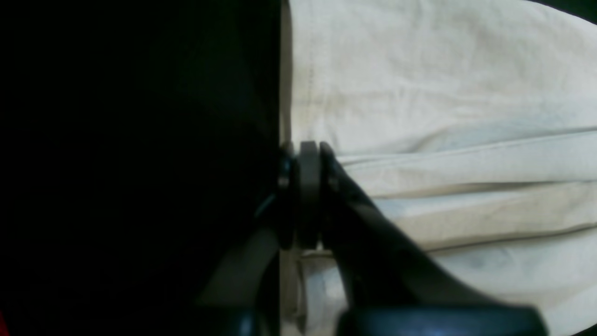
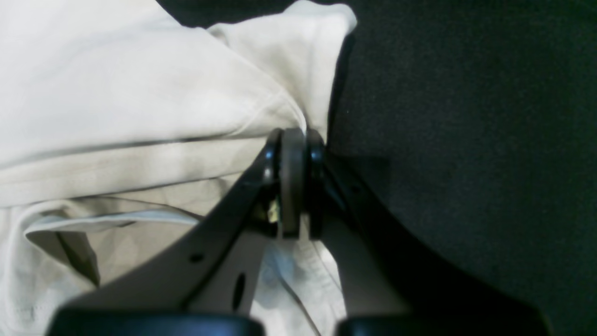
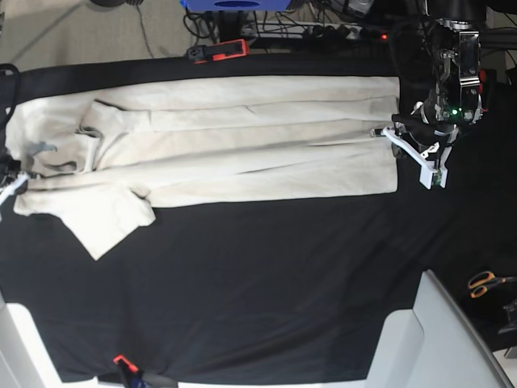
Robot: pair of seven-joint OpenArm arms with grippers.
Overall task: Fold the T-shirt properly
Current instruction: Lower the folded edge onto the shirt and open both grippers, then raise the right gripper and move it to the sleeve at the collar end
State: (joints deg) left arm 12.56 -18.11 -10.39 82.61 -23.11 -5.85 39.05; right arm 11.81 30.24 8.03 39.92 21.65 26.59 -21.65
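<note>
The cream T-shirt (image 3: 242,145) lies stretched sideways across the black tablecloth (image 3: 283,275), with its long sides folded in lengthwise and one sleeve (image 3: 105,218) sticking out toward the front left. My left gripper (image 3: 386,133) is at the shirt's right end, shut on the edge of the cloth. The left wrist view shows the left gripper (image 1: 308,149) pinching the edge of the T-shirt (image 1: 419,93). My right gripper (image 3: 8,179) is at the shirt's left end. The right wrist view shows the right gripper (image 2: 293,135) shut on a bunched edge of the T-shirt (image 2: 116,93).
Orange-handled scissors (image 3: 485,283) lie at the right. A red clamp (image 3: 218,51) sits at the table's far edge and another clamp (image 3: 121,361) at the front edge. A white panel (image 3: 428,339) stands at the front right. Cables and a blue object (image 3: 238,4) lie behind the table.
</note>
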